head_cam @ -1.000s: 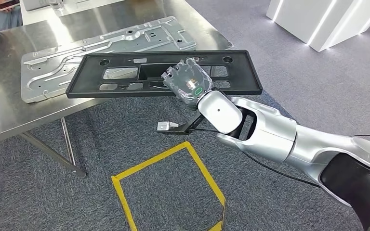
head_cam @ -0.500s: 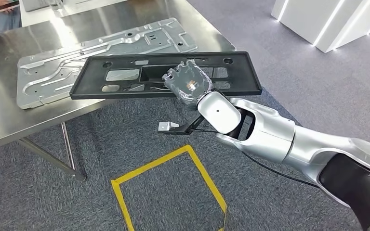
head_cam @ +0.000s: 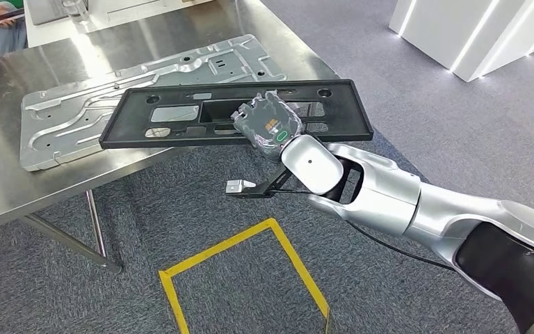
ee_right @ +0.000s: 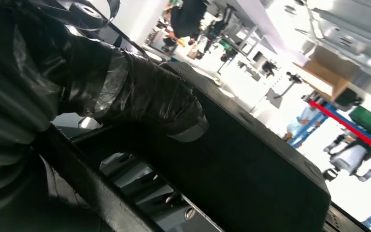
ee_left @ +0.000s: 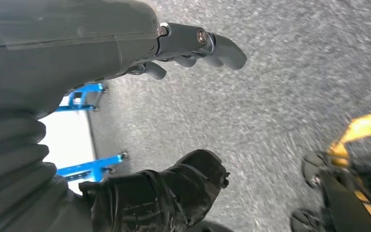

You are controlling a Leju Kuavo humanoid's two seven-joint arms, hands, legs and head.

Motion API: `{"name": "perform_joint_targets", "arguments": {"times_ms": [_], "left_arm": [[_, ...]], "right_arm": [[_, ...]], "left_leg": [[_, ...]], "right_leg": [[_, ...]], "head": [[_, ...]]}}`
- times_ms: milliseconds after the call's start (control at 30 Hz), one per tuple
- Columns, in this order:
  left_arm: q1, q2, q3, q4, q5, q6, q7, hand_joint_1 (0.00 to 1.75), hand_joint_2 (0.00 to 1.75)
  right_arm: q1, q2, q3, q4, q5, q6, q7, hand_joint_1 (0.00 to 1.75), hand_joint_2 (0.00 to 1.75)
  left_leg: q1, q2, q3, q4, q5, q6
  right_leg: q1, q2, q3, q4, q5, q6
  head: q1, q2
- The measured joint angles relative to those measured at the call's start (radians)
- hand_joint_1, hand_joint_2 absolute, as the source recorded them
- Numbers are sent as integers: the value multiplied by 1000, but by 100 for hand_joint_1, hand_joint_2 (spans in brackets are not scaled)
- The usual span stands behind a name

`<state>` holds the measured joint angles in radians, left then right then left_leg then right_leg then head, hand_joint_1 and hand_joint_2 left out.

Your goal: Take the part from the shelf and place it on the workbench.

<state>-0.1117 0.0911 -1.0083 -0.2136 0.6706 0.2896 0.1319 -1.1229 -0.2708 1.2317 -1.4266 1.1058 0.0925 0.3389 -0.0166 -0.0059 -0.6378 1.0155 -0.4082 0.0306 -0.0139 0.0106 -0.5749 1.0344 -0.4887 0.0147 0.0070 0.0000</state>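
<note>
Right robot hand (head_cam: 268, 124) grips black part (head_cam: 181, 115) over steel workbench (head_cam: 14, 181).

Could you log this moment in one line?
right hand: holds black panel | panel: partly over workbench, above metal plate | left hand: empty

right arm reaches forward, its right hand (head_cam: 268, 124) clamped closed; left hand (ee_left: 125, 58) hangs, fingers loosely apart.

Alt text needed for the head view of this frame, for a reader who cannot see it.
The right robot hand holds a long black plastic panel level over the edge of a steel workbench, above a stamped metal plate lying there. Yellow floor tape marks a square on grey carpet below.
</note>
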Motion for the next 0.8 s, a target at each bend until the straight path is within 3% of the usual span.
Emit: {"name": "perform_joint_targets", "arguments": {"times_ms": [67, 167, 200, 233, 300, 367, 500, 567, 667, 700, 733, 800], "left_arm": [[3, 0, 0, 0, 0, 0, 1, 0, 175], [2, -1, 0, 0, 0, 0, 0, 0, 175], [1, -1, 0, 0, 0, 0, 0, 0, 175], [0, -1, 0, 0, 0, 0, 0, 0, 175], [1, -1, 0, 0, 0, 0, -1, 0, 175], [3, -1, 0, 0, 0, 0, -1, 0, 175], [3, -2, -1, 0, 0, 0, -5, 0, 175], [5, -3, -1, 0, 0, -1, -6, 0, 175], [4, -3, -1, 0, 0, -1, -7, 0, 175], [5, -3, -1, 0, 0, -2, -7, 0, 175], [6, -3, -1, 0, 0, -2, -7, 0, 175], [8, -4, -1, 0, 1, -4, -6, 0, 175]], "right_arm": [[-1, 1, -1, 2, 0, -1, 1, 175, 175], [-1, 1, -1, 5, 0, -2, 2, 175, 175], [2, 1, 0, 5, 0, -2, 2, 175, 175], [5, 1, 0, 6, 0, -2, 2, 175, 175], [8, 1, 1, 7, -1, -2, 1, 175, 175], [5, 2, 1, 8, -1, -3, 1, 175, 175], [8, 3, 1, 9, -2, -3, -1, 175, 175], [7, 2, 0, 10, -2, -4, 0, 175, 175], [6, 4, 1, 10, -2, -4, 0, 175, 175], [6, 4, 2, 11, -2, -3, -1, 175, 175], [7, 4, 3, 11, -2, -3, -1, 175, 175], [7, 5, 4, 12, 0, -2, -1, 175, 175]], "left_leg": [[6, 2, 23, -22, 1, 6], [7, 3, 39, -26, -11, 15], [8, 3, 42, -22, -18, 16], [8, 2, 46, -18, -25, 16], [9, -1, 57, -4, -46, 12], [7, -4, 59, 14, -67, 2], [7, -4, 55, 19, -80, -15], [10, -2, 39, 57, -102, -26], [17, 0, -63, 237, -157, -41], [18, 0, -97, 280, -157, -43], [19, 0, -115, 289, -139, -43], [19, 0, -94, 194, -52, -38]], "right_leg": [[1, -1, -14, 41, -24, 7], [1, -3, -123, 222, -82, 11], [1, -4, -154, 258, -79, 13], [0, -4, -167, 256, -58, 15], [-3, -6, -139, 152, 24, 17], [-3, -7, -97, 51, 69, 13], [2, -4, -82, 19, 61, -10], [-2, -3, -68, 10, 58, -22], [-1, -3, -45, 6, 45, -31], [-1, -3, -38, 6, 39, -31], [0, -2, -31, 6, 33, -31], [1, -1, -13, 5, 21, -30]], "head": [[2, 0], [6, 0], [7, 0], [7, 0], [8, 0], [7, 0], [4, 0], [2, 0], [1, 0], [1, 0], [1, 0], [1, 0]]}}
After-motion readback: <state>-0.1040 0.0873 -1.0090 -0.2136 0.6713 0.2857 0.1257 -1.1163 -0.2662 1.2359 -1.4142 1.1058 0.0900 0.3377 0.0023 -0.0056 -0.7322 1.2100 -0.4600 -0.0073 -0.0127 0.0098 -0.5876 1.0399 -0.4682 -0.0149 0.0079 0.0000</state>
